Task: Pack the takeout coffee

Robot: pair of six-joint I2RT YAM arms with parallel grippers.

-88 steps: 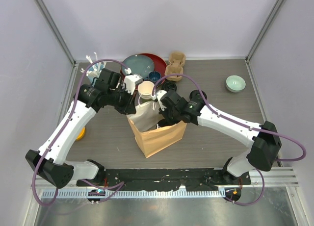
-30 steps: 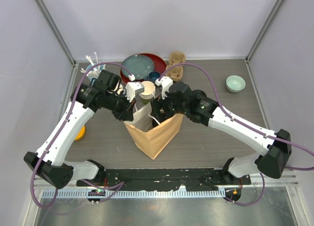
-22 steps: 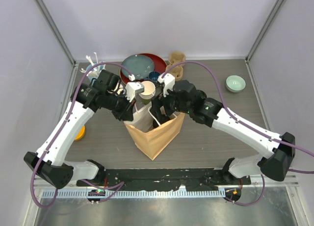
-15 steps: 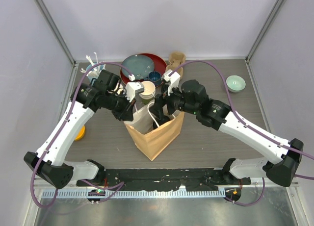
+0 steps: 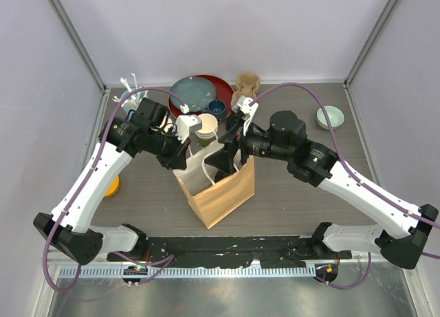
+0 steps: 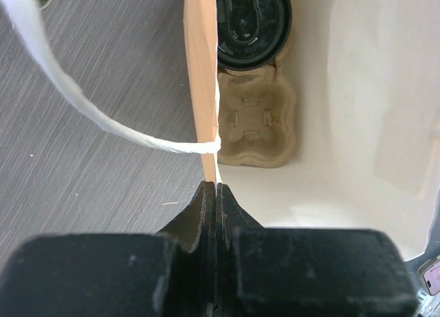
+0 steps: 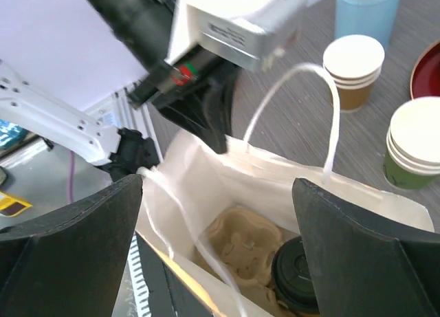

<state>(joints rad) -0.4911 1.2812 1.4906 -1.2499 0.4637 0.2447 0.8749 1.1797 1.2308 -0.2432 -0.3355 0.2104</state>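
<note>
**Pincer state.** The left pincer [image 6: 216, 190] is closed tight on the top edge of the paper bag [image 5: 223, 197], pinching the back wall and holding the mouth apart. The right pincer [image 7: 220, 256] is spread wide and carries nothing. It hangs directly over the open mouth, tilted nearly level.

**Task item.** One lidded cup [image 6: 251, 18], black lid on top, stands upright at the bottom of the bag. It sits in one socket of a pulp carrier [image 6: 258, 117], and the socket beside it is vacant. No second single cup can be picked out in any view.

**Governing relation.** The lidded cup lies straight below the right pincer, slightly toward its right finger, with its long axis vertical. The right arm is the nearer and the only free one. In my judgement the vacant socket is the target for the next placement, and it calls for a vertical descent.

**Obstructions.** A white handle loop [image 7: 331, 104] arches across the mouth and could snag a descending finger.

**Surroundings.** A green-sided cup stack [image 7: 411, 146] and a brown-sided cup stack [image 7: 354, 68] stand on the desk [image 5: 309, 186] just behind the bag. A blue stirrer cup [image 7: 368, 7] stands beyond them. Plates [image 5: 196, 90], spare carriers [image 5: 246, 83] and a mint bowl [image 5: 330, 116] are well apart.
</note>
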